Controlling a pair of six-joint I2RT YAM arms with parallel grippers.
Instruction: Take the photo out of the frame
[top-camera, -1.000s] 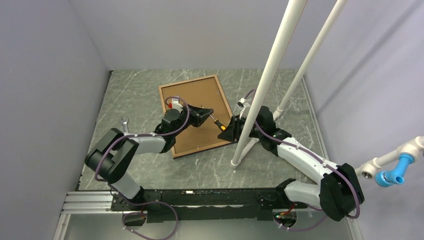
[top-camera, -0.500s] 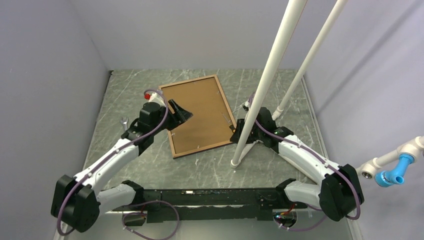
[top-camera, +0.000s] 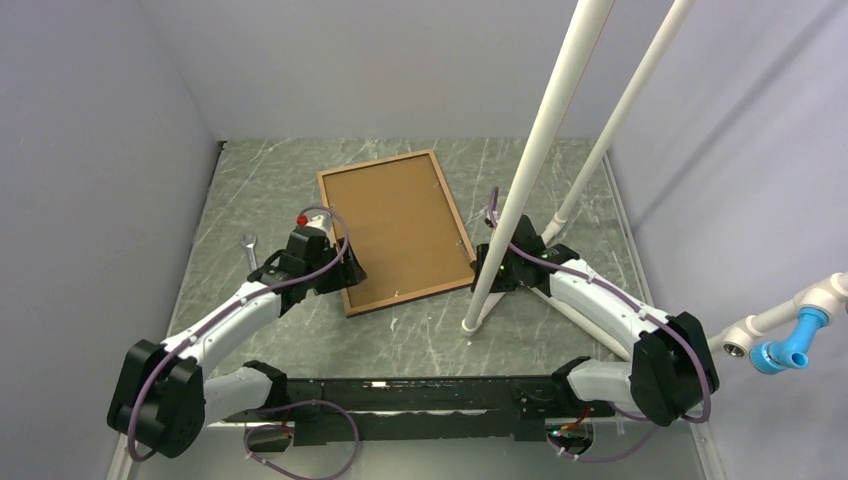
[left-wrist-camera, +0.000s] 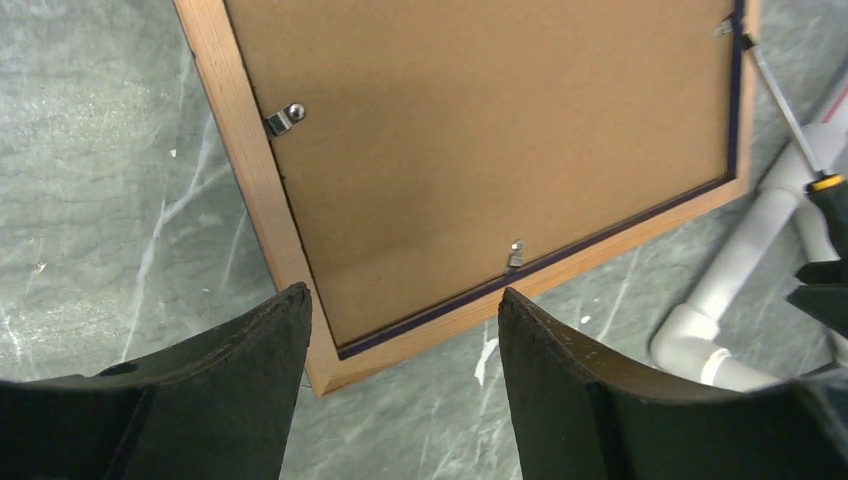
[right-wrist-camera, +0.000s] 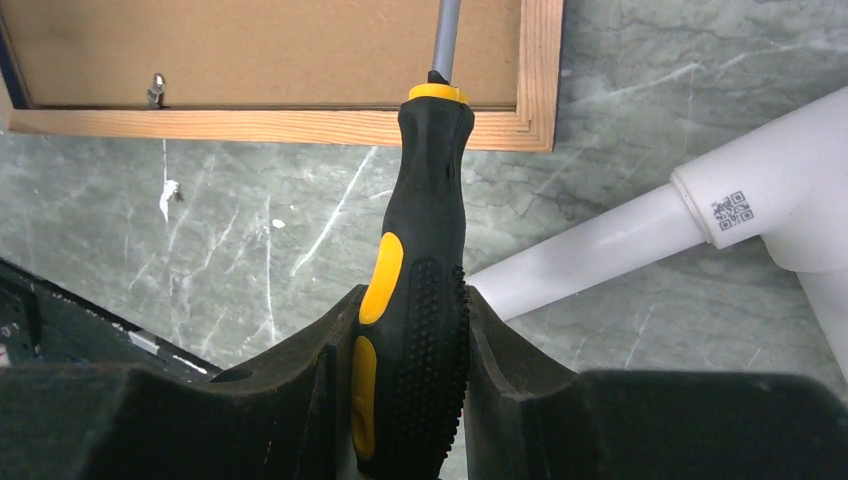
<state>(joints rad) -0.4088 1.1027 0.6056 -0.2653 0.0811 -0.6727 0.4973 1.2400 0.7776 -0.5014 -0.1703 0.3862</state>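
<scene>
Frame (top-camera: 395, 230) face-down on desk (top-camera: 260, 190), backing (left-wrist-camera: 480, 130) up so clips (left-wrist-camera: 284, 120) are reachable; photo hidden, prob. inside. Right hand (right-wrist-camera: 410, 320) clenches screwdriver (right-wrist-camera: 430, 170) for prying; left hand (left-wrist-camera: 400, 300) released, empty, over near corner.

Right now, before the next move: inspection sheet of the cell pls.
Surface: grey marbled table, pale scuffs, no spill seen.
Job's things: frame lies face down, brown back up, metal clips at its rim; photo not visible.
Clutter: wrench on the table left of the frame.
Grippers: left gripper open and empty, over the frame's near-left corner; right gripper shut on a screwdriver, its shaft crossing the frame's rim.
Cables: purple cable loops along each arm.
Surroundings: white pipes stand right of the frame; blue fitting far right; grey walls.
</scene>
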